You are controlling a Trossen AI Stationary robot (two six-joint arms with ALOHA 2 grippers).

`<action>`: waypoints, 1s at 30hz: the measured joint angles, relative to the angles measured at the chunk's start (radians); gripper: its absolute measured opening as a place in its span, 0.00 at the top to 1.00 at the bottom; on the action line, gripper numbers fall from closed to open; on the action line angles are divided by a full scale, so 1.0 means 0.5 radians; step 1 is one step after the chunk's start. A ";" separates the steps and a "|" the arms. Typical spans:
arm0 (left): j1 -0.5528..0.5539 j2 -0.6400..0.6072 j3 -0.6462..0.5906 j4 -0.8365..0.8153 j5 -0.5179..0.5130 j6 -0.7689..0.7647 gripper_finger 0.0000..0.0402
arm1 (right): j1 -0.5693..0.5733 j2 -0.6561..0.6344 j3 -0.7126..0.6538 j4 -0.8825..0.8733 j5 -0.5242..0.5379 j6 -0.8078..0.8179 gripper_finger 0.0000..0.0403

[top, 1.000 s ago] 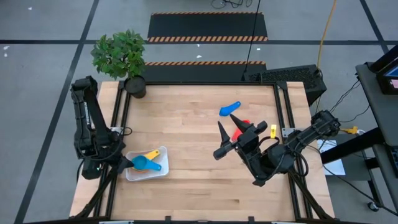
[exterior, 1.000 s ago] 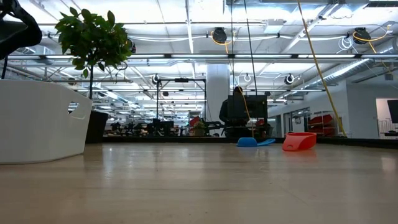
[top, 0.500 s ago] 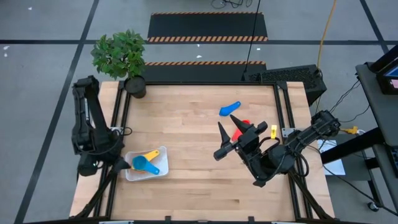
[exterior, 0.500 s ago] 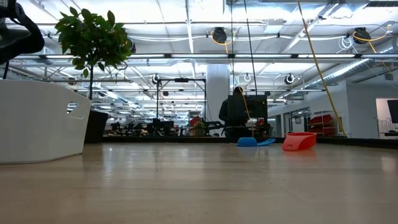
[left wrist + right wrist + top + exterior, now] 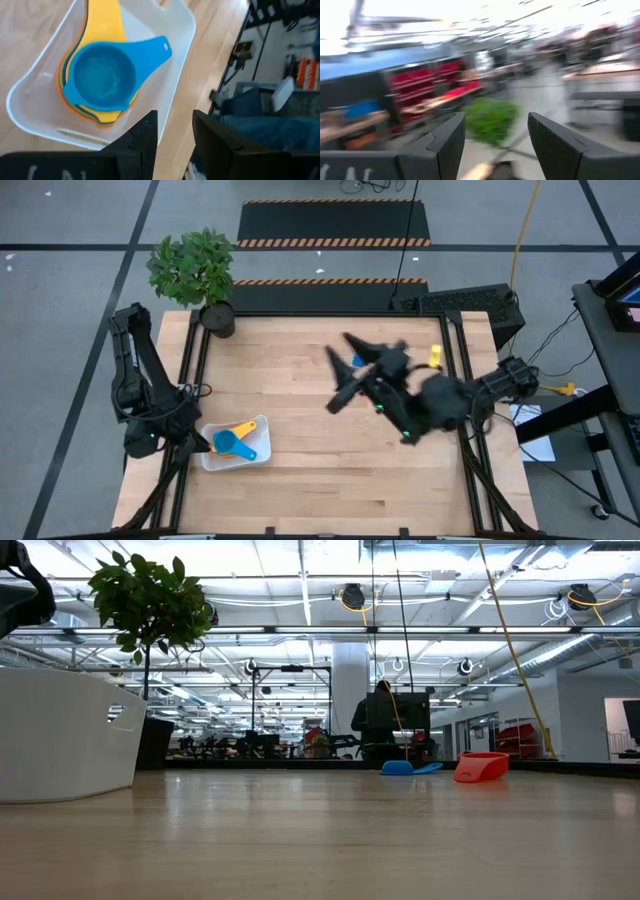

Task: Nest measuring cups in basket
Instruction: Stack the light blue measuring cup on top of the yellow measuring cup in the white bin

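The white basket (image 5: pixel 236 446) sits near the table's (image 5: pixel 300 490) 8 o'clock edge and holds more than 3 nested measuring cups: an orange cup (image 5: pixel 64 90) at the bottom, dark blue and green rims inside it, then a yellow cup (image 5: pixel 104 25), and a light blue cup (image 5: pixel 102 80) on top, its handle pointing out sideways over the yellow one. The left gripper (image 5: pixel 195 442) hangs just beside the basket at its 9 o'clock side, its jaws parted by a narrow gap and holding nothing. The right gripper (image 5: pixel 345 368) is raised over the table toward 1 o'clock, blurred, its 2 fingers spread wide and empty. In the low view a dark blue cup (image 5: pixel 400 768) and a red cup (image 5: pixel 481 767) lie close together on the far part of the table, well apart from the basket. A potted plant (image 5: pixel 196 270) stands at the table's 11 o'clock corner.
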 joint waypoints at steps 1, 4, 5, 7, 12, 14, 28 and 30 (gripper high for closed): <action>0.028 0.004 0.000 0.004 0.056 0.041 0.69 | -0.044 0.038 0.076 -0.177 -0.153 0.186 0.48; 0.094 0.030 0.000 0.015 0.199 0.154 0.69 | -0.191 0.213 0.302 -0.643 -0.725 0.802 0.48; 0.109 0.040 0.000 0.023 0.233 0.181 0.69 | -0.236 0.294 0.373 -0.737 -0.919 0.959 0.48; 0.130 0.063 0.000 0.039 0.254 0.205 0.69 | -0.306 0.453 0.481 -0.825 -1.304 1.174 0.48; 0.162 0.136 0.000 0.125 0.252 0.194 0.69 | -0.428 0.731 0.689 -0.964 -2.025 1.560 0.48; 0.172 0.157 0.000 0.120 0.252 0.129 0.69 | -0.467 0.771 0.732 -1.028 -2.232 1.689 0.48; 0.408 0.081 0.000 0.117 -0.031 -0.077 0.69 | -0.508 0.889 0.736 -1.235 -2.508 1.784 0.57; 0.452 0.051 0.000 0.119 -0.041 -0.051 0.69 | -0.511 0.968 0.733 -1.187 -2.569 1.799 0.60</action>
